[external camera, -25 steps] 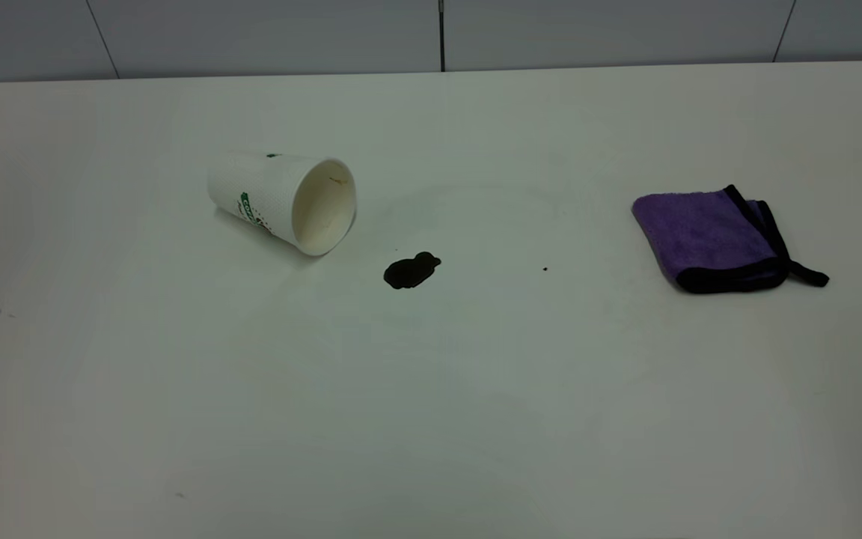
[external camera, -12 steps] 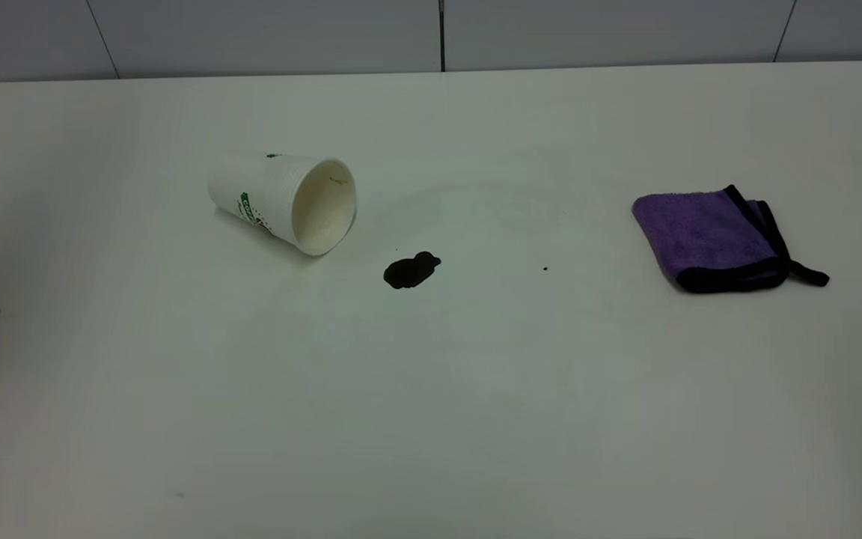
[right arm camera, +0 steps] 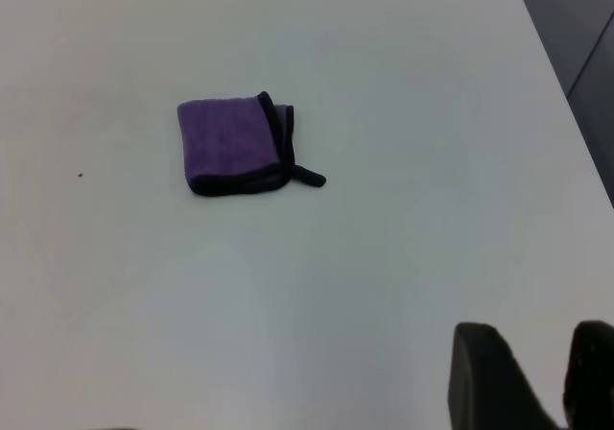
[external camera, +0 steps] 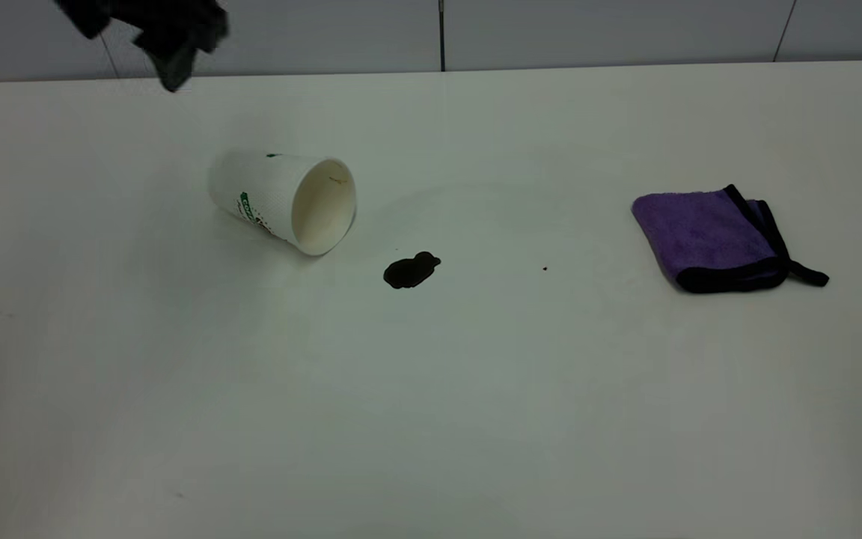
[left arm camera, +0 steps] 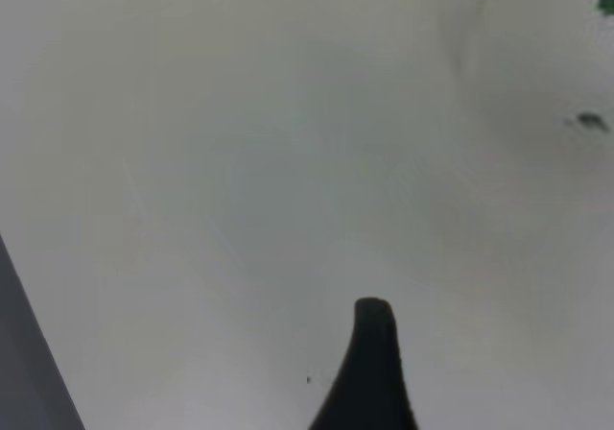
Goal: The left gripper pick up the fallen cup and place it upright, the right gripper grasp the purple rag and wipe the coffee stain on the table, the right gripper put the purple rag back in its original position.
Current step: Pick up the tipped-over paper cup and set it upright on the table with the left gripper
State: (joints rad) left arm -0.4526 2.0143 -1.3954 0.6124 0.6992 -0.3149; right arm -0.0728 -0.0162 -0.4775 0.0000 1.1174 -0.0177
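Left gripper point(external camera: 170, 41) high above the far left corner of the table point(external camera: 431, 419), a dark blur against the wall, well clear of everything; wide open. Right gripper point(right arm camera: 537, 358) out of the exterior view, seen only from its own wrist camera: parted, holding nothing, above bare tabletop well short of the purple rag point(external camera: 708, 239). Cup point(external camera: 285, 201) on its side left of centre, green lettering toward the tabletop, cream-coloured mouth turned toward the camera and the coffee stain point(external camera: 410, 270). Stain just beside the rim, not touching, a single dark blot. Rag folded flat far off to the right, black edging and loop tab pointing rightward. Between stain and rag, one tiny dark speck point(external camera: 545, 268); a few more near the left edge. White surface otherwise plain, rounded at the far left corner. Behind it, grey wall panels point(external camera: 588, 30) split by thin dark seams; beyond the table's right edge, dark floor point(right arm camera: 576, 17).
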